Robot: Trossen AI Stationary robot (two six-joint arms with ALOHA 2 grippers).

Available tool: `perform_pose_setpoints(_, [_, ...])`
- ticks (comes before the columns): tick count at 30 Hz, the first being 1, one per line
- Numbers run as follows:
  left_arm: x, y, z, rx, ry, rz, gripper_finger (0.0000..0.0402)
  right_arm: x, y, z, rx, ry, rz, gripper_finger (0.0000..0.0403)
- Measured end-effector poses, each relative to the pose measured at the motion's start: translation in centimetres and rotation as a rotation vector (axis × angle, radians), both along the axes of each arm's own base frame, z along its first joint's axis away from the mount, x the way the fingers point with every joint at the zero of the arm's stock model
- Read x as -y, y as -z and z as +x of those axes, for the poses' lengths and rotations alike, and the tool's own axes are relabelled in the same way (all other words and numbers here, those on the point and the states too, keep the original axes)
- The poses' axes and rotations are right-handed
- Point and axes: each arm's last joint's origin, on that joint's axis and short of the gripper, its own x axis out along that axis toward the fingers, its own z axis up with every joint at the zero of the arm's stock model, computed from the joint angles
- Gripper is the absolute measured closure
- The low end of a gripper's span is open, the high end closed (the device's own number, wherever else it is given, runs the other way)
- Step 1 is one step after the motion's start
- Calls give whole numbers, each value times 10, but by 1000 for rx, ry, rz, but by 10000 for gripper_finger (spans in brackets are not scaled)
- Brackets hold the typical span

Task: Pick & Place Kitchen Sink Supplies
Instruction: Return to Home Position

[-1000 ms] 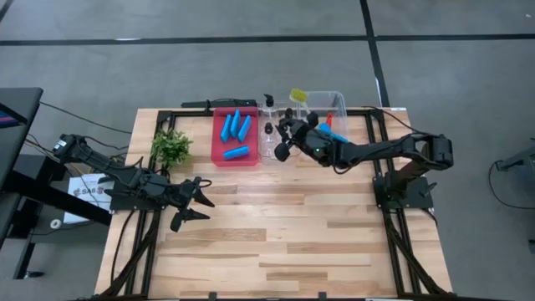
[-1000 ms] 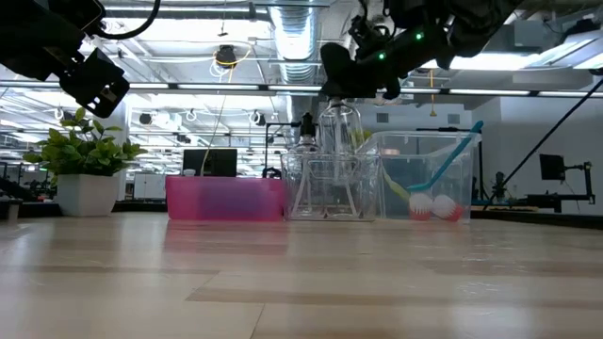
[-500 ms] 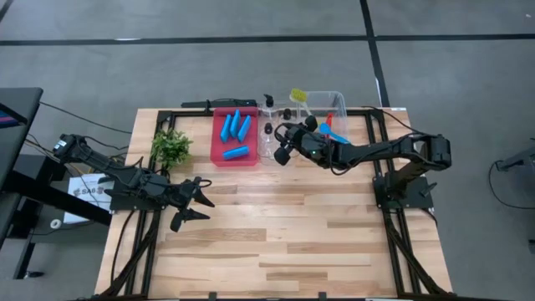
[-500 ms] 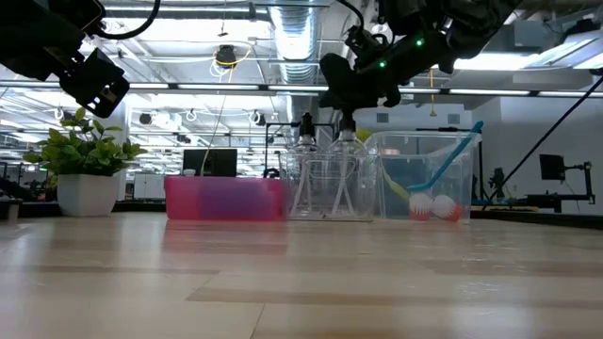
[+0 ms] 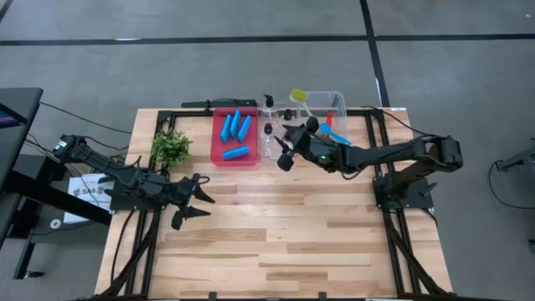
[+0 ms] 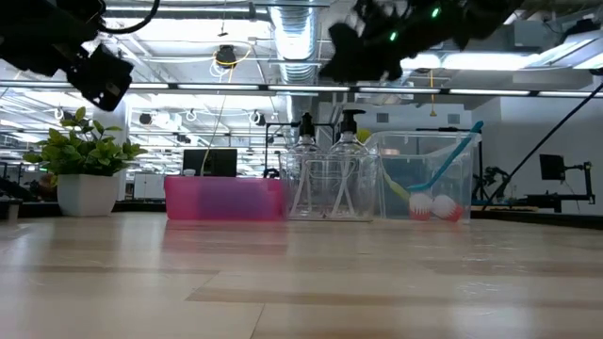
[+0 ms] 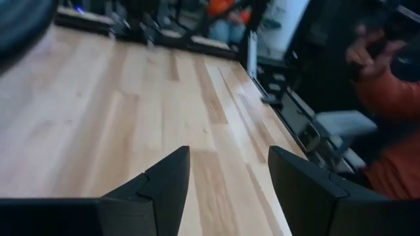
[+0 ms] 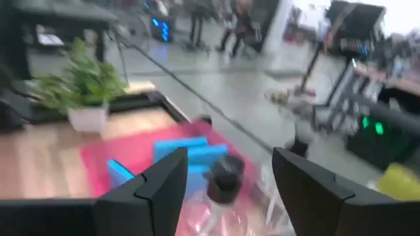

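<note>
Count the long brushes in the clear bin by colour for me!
Blue brush: 1
Red brush: 1
Yellow-green brush: 1
Total: 3

— What do we find on the wooden table (image 5: 292, 226)?
— Along its far edge we see a leafy plant (image 5: 170, 147) in a white pot. Next come a red tray (image 6: 224, 200), a narrow clear bin (image 6: 293, 188) just beside it, and a wider clear bin (image 6: 400, 169).
— Do we see anyone?
— Beyond the table we make out a person's orange sleeve (image 7: 394, 98).
</note>
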Motion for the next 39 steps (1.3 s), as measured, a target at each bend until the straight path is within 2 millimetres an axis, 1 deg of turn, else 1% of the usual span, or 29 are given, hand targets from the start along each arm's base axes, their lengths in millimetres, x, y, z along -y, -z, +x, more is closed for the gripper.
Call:
perform_pose_setpoints(3, [-3,-10,-4,66,-28,-6,193,-14,-17,-10,8,-48,-59,190])
perform_pose_setpoints(7, [-9,-26,-16,228,-37,38,193,-32,-34,-28,33,-109,-51,196])
perform_pose_setpoints(10, [-15,-36,-28,342,-52,42,193,-43,-40,-44,-8,-152,-28,200])
perform_pose_setpoints(13, [-20,-40,-38,410,-58,42,193,-53,-41,-61,-46,-190,37,202])
perform_pose_setpoints(16, [-23,-36,-44,456,-68,46,193,-58,-45,-77,-86,-205,41,204])
perform_pose_setpoints(18, [-24,-31,-44,460,-97,46,193,-60,-47,-89,-104,-197,49,204])
perform_pose_setpoints(24, [-26,-5,-36,368,-266,82,193,-59,-46,-124,-145,-119,126,202])
perform_pose_setpoints(27, [-26,4,-34,360,-305,73,193,-59,-39,-136,-110,-127,150,203])
perform_pose_setpoints(30, [-25,8,-33,349,-311,74,193,-61,-26,-149,-29,-216,179,205])
perform_pose_setpoints(35, [-26,7,-33,357,-313,71,193,-64,7,-166,138,-412,144,207])
perform_pose_setpoints(39, [-26,7,-33,359,-313,72,193,-63,36,-180,241,-511,103,204])
